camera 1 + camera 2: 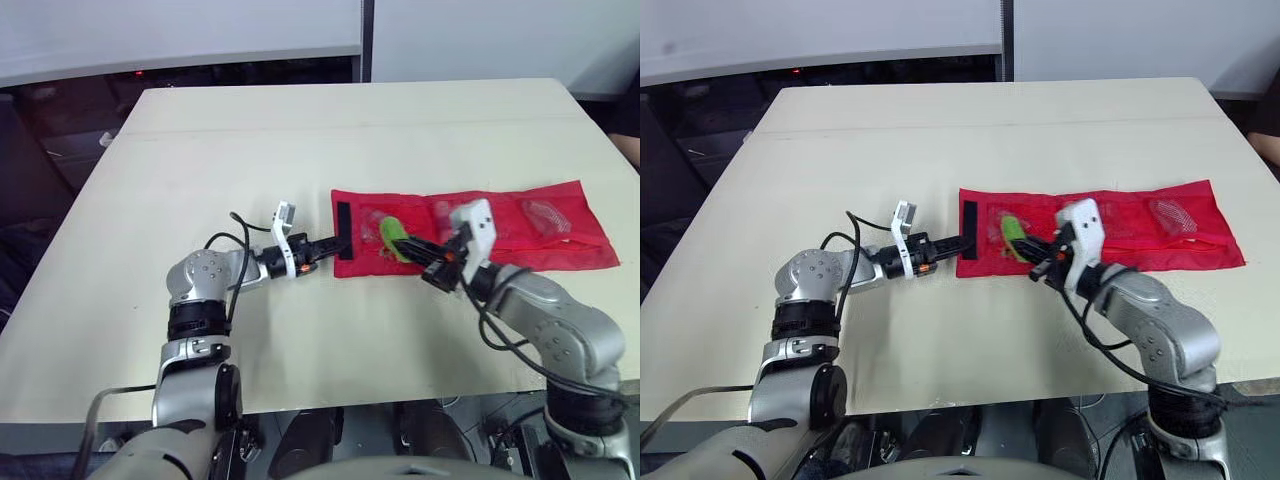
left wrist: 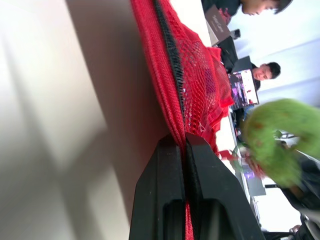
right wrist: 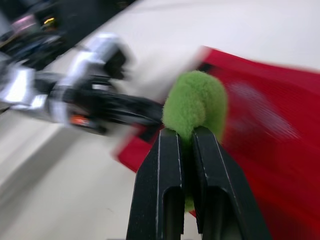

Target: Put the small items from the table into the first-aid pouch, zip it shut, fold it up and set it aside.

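On the tabletop [image 1: 300, 140], head view: the red first-aid pouch [image 1: 500, 225] lies flat and unfolded, its long axis running across you from left to right; its black-tabbed end points to your left.
Left wrist view: your left hand [image 2: 185, 142] is pinched shut on the pouch's left edge; it looks like thin, floppy mesh, so hold the hem.
Right wrist view: your right hand [image 3: 186, 134] grips the green fuzzy item [image 3: 195, 102] over the pouch; probably soft, light and squashy, so pinch mid-body.

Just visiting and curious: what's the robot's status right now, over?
Both shut: left end effector on pouch end, right end effector on green fuzzy item at pouch. Pouch unfolded on table. Nothing blocking.
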You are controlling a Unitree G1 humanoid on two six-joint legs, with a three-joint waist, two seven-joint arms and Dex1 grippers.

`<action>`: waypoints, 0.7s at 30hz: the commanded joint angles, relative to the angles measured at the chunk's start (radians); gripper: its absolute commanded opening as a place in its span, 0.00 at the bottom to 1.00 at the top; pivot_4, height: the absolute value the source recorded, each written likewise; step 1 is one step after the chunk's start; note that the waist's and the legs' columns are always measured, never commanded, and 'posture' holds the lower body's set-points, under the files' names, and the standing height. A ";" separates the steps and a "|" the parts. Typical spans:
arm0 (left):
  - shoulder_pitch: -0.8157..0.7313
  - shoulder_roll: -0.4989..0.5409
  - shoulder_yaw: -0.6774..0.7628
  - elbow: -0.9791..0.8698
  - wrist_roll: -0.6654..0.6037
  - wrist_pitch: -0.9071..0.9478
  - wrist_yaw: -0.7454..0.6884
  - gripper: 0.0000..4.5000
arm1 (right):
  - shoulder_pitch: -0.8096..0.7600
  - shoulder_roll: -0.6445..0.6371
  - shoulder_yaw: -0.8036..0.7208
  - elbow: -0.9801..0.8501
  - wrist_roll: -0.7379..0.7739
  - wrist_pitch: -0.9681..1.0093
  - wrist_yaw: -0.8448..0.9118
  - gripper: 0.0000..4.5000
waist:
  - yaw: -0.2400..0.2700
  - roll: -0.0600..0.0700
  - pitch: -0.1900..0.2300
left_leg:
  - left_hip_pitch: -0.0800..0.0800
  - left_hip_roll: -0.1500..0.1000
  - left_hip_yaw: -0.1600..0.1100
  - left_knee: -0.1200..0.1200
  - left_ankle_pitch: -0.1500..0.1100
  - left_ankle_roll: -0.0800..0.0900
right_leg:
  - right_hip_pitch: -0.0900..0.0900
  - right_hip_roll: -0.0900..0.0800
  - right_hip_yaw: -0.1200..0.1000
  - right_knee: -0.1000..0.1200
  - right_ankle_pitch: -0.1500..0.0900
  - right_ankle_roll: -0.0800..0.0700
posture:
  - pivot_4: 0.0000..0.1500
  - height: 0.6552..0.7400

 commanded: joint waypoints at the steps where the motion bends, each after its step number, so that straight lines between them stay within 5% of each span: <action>1: 0.013 0.052 0.004 -0.003 0.028 -0.046 -0.022 0.00 | 0.020 -0.016 -0.124 -0.044 0.059 0.005 -0.045 0.01 | -0.004 0.000 0.000 | 0.001 0.000 0.001 0.000 0.000 0.000 | 0.000 0.000 0.001 0.001 0.000 0.000 | 1.00 0.96; 11: 0.026 0.183 0.011 0.059 0.086 -0.131 -0.078 0.00 | 0.155 -0.120 -0.353 0.020 0.064 -0.072 -0.106 0.01 | -0.005 0.001 0.000 | 0.002 0.001 0.004 -0.003 0.000 0.000 | -0.001 0.000 0.004 0.000 0.000 0.000 | 1.00 0.96; 21: 0.069 0.282 -0.010 0.114 0.185 -0.272 -0.084 0.00 | 0.161 -0.196 -0.490 0.222 -0.084 -0.252 -0.235 0.01 | -0.003 0.001 0.000 | 0.004 0.002 0.007 -0.005 0.000 0.000 | -0.001 0.000 0.008 0.000 0.000 0.000 | 1.00 0.96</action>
